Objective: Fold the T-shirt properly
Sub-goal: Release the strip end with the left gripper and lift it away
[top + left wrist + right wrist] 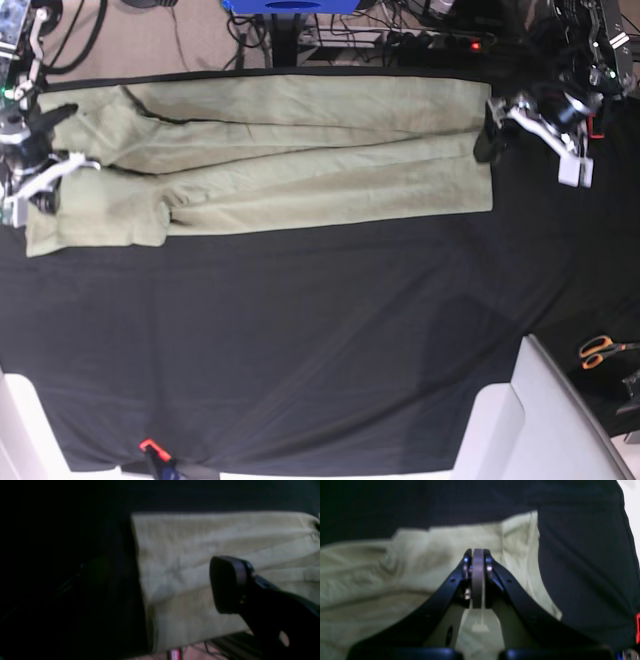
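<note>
Sage-green cotton, the T-shirt (pixel 300 150) is lying folded into a long band across the twelve o'clock side of the black-clothed desk (pixel 320 340). My right fingers (pixel 477 552) are pressing shut with nothing between them, hovering over its sleeve end at nine o'clock. My left fingers (pixel 487 135) are spreading wide at the hem end, around two o'clock, gripping nothing.

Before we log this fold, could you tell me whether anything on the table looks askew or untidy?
Yes: the T-shirt lies as a long band along the far side of the black cloth, with one sleeve folded back on the near side and creases running along it.
</note>
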